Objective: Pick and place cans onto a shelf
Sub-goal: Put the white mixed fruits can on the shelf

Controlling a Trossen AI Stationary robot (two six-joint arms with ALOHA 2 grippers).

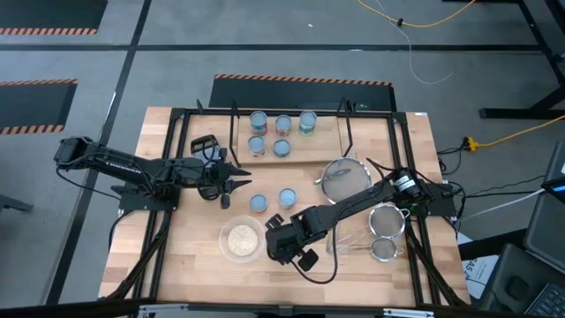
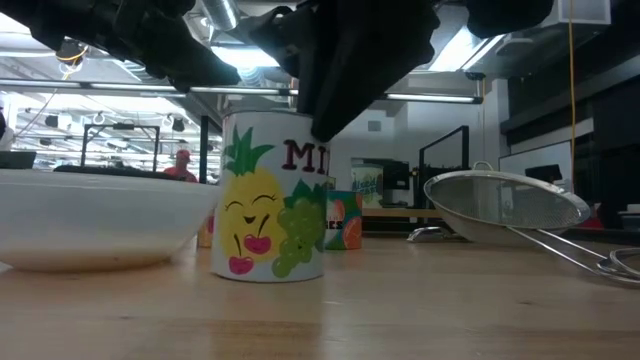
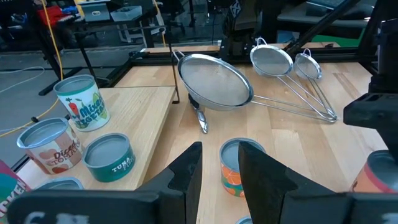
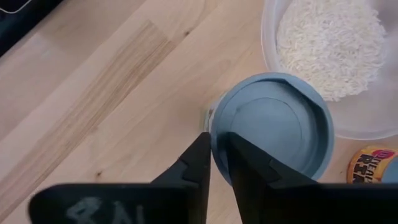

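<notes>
The right arm reaches across the wooden tabletop [image 1: 371, 265], its right end effector [image 4: 217, 163] poised over a short tin with a pineapple-and-grape label [image 2: 270, 200] beside the clear bowl of pale grains [image 1: 241, 239], fingers nearly together at the rim, not gripping. The left end effector [image 1: 237, 177], released, hovers near the light-wood shelf [image 1: 305, 150] holding five cans.

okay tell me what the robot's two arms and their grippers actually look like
Both arms are dark, jointed segments trailing black cables. The left gripper ends in two black, flat, tapering fingers. The right gripper has the same black wedge-shaped fingers, with faint pale lettering on the body behind them.
</notes>
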